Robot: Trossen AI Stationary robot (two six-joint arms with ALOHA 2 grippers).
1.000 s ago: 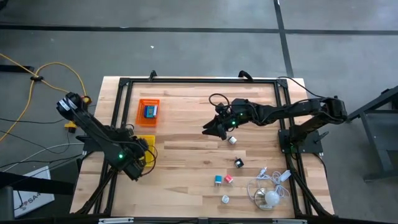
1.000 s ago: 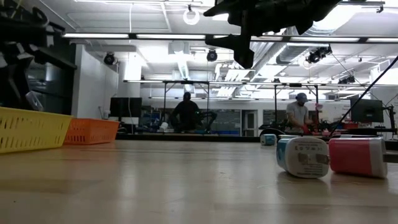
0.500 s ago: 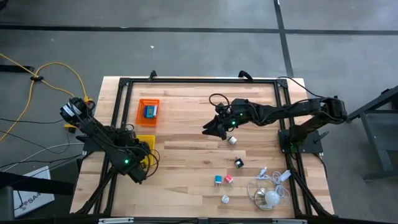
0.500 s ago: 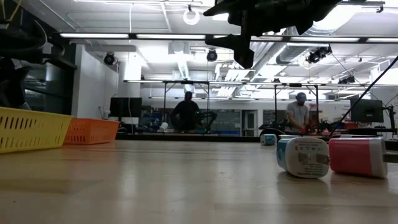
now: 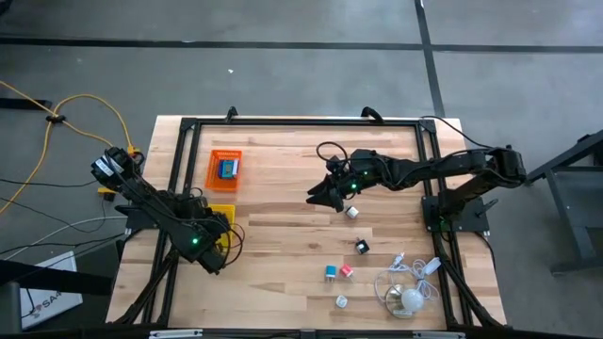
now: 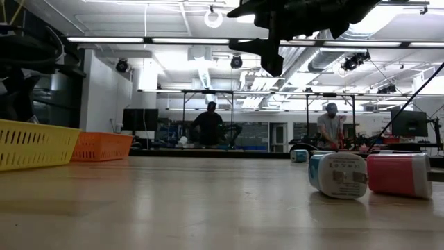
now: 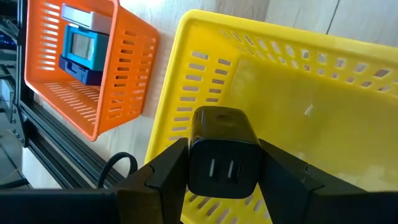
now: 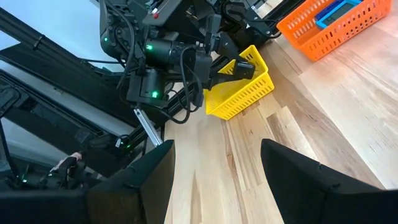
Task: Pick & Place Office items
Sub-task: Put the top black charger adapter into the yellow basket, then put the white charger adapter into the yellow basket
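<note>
Sorting in hand: left gripper (image 7: 222, 163) hangs over the yellow basket (image 7: 348, 106), fingers pinching a black charger (image 7: 222, 151) — poised to drop it in; right gripper (image 5: 323, 196) waits mid-table, fingers apart, empty.

two baskets (image 5: 226, 168), six loose items (image 5: 331, 273)

— Lying on the wooden counter (image 5: 283, 235)?
— Orange tray (image 5: 225, 169) and yellow tray (image 5: 222, 218) toward the left; small blocks (image 5: 337, 272), a black charger (image 5: 362, 247) and white cable bundle (image 5: 407, 287) toward the right.
</note>
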